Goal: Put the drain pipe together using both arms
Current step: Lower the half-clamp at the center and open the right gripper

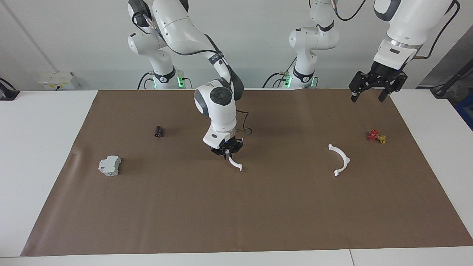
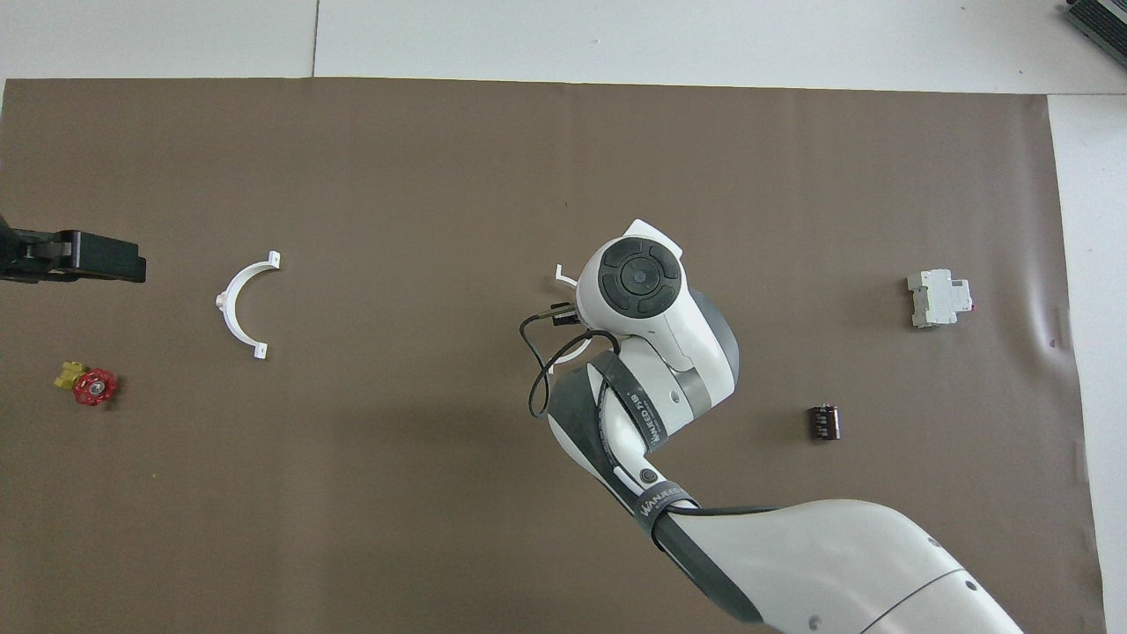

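Observation:
The drain pipe is two white half-rings lying apart on the brown mat. One half-ring (image 1: 340,159) lies free toward the left arm's end; it also shows in the overhead view (image 2: 238,304). The other half-ring (image 1: 235,164) is at mid-table, with only its ends showing in the overhead view (image 2: 563,278). My right gripper (image 1: 227,154) is down at the mat, its fingers close together on this half-ring; the wrist (image 2: 640,277) covers it from above. My left gripper (image 1: 368,97) is open and empty, raised over the left arm's end of the mat, and it waits.
A small red-and-gold valve (image 1: 376,136) sits beside the free half-ring, toward the left arm's end. A grey boxy block (image 1: 109,165) and a small dark cylinder (image 1: 158,131) lie toward the right arm's end. White table (image 1: 44,147) surrounds the mat.

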Available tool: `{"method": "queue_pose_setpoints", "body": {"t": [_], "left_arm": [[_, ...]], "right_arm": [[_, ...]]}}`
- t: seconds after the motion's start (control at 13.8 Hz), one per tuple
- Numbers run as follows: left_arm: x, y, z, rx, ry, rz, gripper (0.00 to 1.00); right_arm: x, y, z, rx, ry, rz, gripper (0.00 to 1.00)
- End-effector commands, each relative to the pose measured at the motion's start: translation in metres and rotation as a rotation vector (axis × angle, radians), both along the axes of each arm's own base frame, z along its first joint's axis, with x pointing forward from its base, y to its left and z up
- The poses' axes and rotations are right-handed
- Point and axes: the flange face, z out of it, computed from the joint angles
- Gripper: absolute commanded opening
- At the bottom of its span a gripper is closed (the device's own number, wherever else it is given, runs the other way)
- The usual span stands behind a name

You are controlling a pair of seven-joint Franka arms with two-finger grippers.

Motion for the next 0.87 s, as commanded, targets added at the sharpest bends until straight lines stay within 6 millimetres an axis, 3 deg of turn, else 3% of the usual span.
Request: {"method": "queue_pose_setpoints", "body": {"t": [0.0, 0.29, 0.51, 0.58, 0.65, 0.8], "left_arm": [[-0.005, -0.003, 0.003, 0.004, 0.003, -0.003, 1.00], [-0.005, -0.003, 0.003, 0.004, 0.003, -0.003, 1.00], [-0.005, -0.003, 0.004, 0.004, 0.002, -0.003, 1.00], [-0.005, -0.003, 0.004, 0.004, 0.002, -0.003, 1.00], [-0.005, -0.003, 0.004, 0.004, 0.002, -0.003, 1.00], [-0.005, -0.003, 0.004, 0.004, 0.002, -0.003, 1.00]], "right_arm": [[0.004, 0.001, -0.009, -0.009, -0.030, 0.004, 0.00], [0.002, 0.002, -0.026, -0.016, -0.027, 0.017, 0.00], [0.003, 0.001, -0.024, -0.017, -0.027, 0.023, 0.00], [0.003, 0.002, -0.022, -0.019, -0.023, 0.019, 0.43], [0.003, 0.003, -0.019, -0.011, -0.025, 0.010, 0.99], [0.003, 0.003, -0.002, 0.009, -0.037, -0.001, 1.00]]}}
